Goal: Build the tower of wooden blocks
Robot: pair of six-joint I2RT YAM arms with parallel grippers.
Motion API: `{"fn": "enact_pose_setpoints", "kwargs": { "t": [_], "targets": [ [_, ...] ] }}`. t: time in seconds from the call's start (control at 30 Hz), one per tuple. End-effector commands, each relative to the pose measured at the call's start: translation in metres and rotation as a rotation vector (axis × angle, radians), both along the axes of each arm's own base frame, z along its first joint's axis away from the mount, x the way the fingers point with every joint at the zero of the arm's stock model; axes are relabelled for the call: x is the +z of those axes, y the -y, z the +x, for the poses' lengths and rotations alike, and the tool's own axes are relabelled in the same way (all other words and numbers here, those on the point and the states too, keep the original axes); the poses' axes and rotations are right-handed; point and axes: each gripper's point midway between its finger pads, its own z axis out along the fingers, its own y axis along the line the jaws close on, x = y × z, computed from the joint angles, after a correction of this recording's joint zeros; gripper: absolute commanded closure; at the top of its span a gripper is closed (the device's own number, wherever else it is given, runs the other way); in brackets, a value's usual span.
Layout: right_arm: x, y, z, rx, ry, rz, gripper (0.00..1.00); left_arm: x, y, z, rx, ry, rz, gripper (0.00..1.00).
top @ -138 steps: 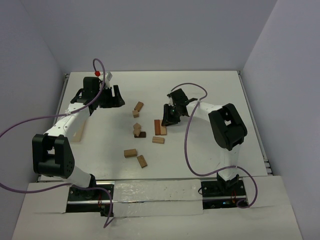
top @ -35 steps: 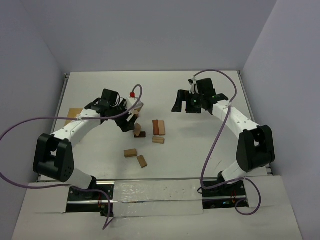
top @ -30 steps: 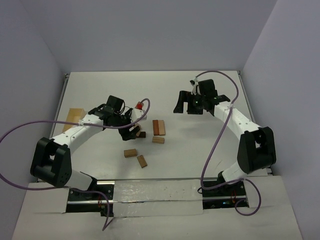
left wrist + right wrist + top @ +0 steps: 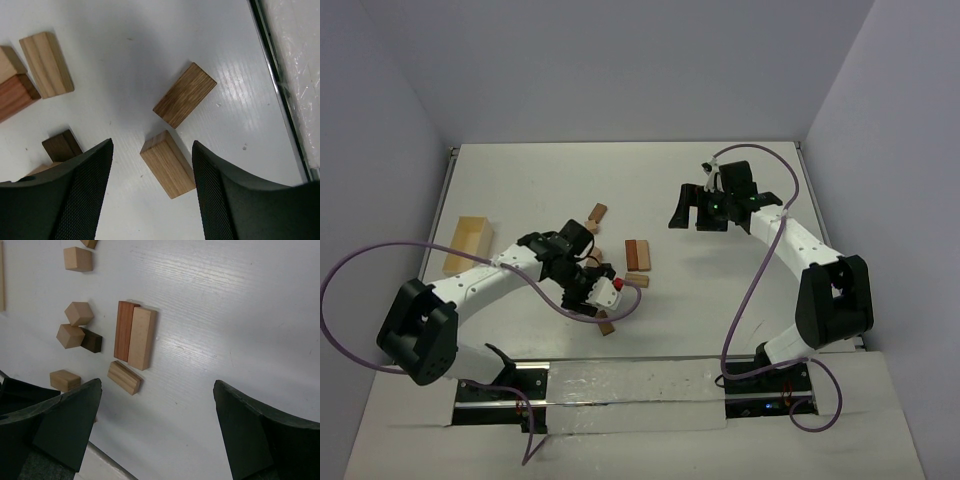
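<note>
Left gripper (image 4: 151,150) open, jaws either side of a tan block (image 4: 167,164) lying on the table (image 4: 150,50), not touching it, right gripper (image 4: 157,390) wide open, empty.

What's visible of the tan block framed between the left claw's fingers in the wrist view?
Light tan wooden brick, straight grain, rectangular, lying flat and diagonal on the white table. Its far corner nearly meets a darker brown brick; contact unclear. The left claw hangs open above, fingers either side, not touching it.

Box (image 4: 467,245): pale wood, flat near the table's left edge.
Table (image 4: 520,180): white.
Walls (image 4: 620,60): plain pale grey.
Rail (image 4: 270,65): metal strip at table edge.
</note>
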Motion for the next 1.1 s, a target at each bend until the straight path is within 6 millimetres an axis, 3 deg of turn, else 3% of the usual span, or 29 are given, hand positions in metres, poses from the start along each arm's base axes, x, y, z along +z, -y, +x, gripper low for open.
{"fn": "enact_pose_setpoints", "kwargs": {
  "t": [0.0,0.17,0.33,0.83,1.07],
  "targets": [
    [0.005,0.001,0.005,0.001,0.029,0.009,0.0,0.009,0.013,0.001,-0.117,0.046,-0.019,0.3],
    [0.006,0.001,0.005,0.002,0.029,0.014,0.0,-0.002,0.017,-0.01,-0.189,0.053,0.013,0.33],
    [0.005,0.004,0.004,-0.003,0.024,0.019,0.0,-0.014,0.022,-0.018,-0.24,0.055,0.032,0.41],
    [0.0,0.004,0.006,-0.01,0.0,0.041,0.0,-0.04,0.019,-0.028,-0.422,0.125,0.111,0.38],
    [-0.003,0.006,0.007,-0.017,-0.014,0.045,0.0,-0.052,0.017,-0.028,-0.453,0.146,0.124,0.44]
  ]
}}
